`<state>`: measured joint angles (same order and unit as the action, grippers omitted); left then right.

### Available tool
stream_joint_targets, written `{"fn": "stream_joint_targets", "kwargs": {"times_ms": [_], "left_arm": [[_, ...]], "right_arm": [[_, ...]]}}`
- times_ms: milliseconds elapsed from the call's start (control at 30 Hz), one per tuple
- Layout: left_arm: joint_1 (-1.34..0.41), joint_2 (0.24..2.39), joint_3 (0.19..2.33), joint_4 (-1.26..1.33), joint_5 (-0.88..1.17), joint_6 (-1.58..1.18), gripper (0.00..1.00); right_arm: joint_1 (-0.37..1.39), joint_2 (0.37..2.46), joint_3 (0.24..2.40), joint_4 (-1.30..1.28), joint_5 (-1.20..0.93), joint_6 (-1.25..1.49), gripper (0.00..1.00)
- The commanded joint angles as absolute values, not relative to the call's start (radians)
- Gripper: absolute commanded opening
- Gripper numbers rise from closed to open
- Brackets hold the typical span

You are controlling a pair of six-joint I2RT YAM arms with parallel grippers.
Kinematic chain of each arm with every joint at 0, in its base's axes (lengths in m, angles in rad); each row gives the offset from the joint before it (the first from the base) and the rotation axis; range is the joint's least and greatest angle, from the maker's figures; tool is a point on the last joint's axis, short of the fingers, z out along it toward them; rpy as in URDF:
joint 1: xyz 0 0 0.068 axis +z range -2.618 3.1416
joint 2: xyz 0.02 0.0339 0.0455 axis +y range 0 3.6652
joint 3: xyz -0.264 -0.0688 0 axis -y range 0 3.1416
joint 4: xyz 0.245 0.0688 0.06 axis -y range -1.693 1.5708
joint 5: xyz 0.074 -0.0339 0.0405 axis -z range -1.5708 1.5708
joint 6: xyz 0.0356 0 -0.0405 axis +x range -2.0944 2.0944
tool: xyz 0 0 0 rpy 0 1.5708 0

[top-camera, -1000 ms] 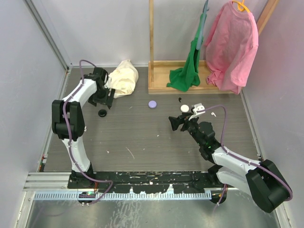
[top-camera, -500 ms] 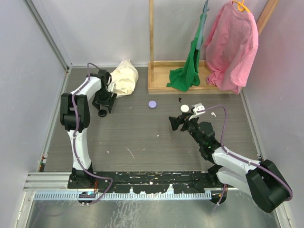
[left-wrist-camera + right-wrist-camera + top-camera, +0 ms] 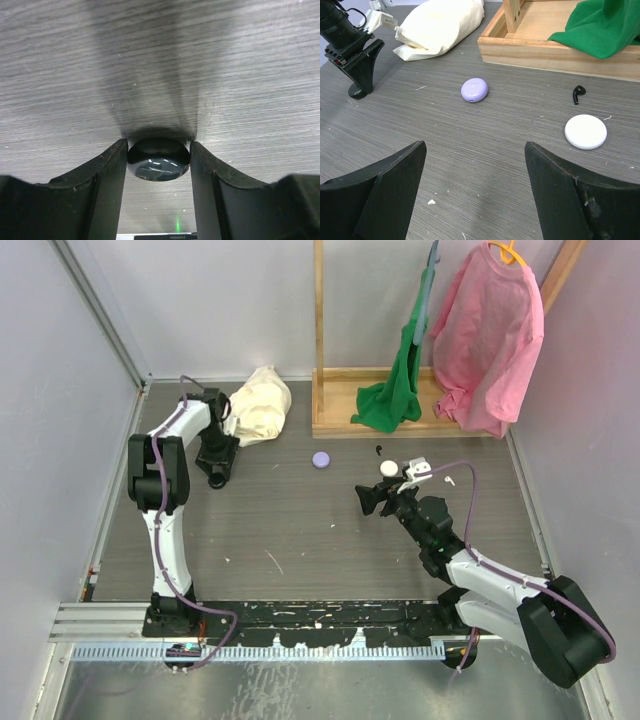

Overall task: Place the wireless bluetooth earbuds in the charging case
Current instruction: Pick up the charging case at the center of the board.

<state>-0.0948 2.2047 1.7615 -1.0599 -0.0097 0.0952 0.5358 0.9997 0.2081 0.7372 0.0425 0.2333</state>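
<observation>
Matt grey wood-grain table (image 3: pixel 485 150), glossy black domed object (image 3: pixel 158 159), smooth satin lilac case (image 3: pixel 474 89), glossy black earbud (image 3: pixel 578 93), smooth white disc (image 3: pixel 585 131), bare wooden rack (image 3: pixel 555 52), green cloth (image 3: pixel 605 25), cream fabric bag (image 3: pixel 440 25).

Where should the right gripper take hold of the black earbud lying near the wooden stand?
Probably across the rounded head of the earbud, coming straight down from above. It lies flat on the table with its stem pointing toward the right gripper, so the head is the thickest part to pinch. The wooden stand behind and the white disc beside it crowd a low, sideways approach.
</observation>
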Motion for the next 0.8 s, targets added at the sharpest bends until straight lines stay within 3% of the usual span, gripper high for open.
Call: {"fn": "stream_joint_targets", "kwargs": {"times_ms": [0, 467, 767], "left_arm": [[-0.089, 2.195, 1.793, -1.109, 0.012, 0.071, 0.47], [-0.089, 2.081, 1.633, -1.059, 0.070, -0.169, 0.44], [-0.090, 2.039, 1.555, -1.016, 0.110, -0.199, 0.56]], "right_arm": [[0.540, 0.999, 0.213, 0.798, 0.043, 0.225, 0.85], [0.540, 1.015, 0.221, 0.796, 0.025, 0.231, 0.85], [0.540, 1.007, 0.220, 0.794, 0.020, 0.232, 0.85]]}}
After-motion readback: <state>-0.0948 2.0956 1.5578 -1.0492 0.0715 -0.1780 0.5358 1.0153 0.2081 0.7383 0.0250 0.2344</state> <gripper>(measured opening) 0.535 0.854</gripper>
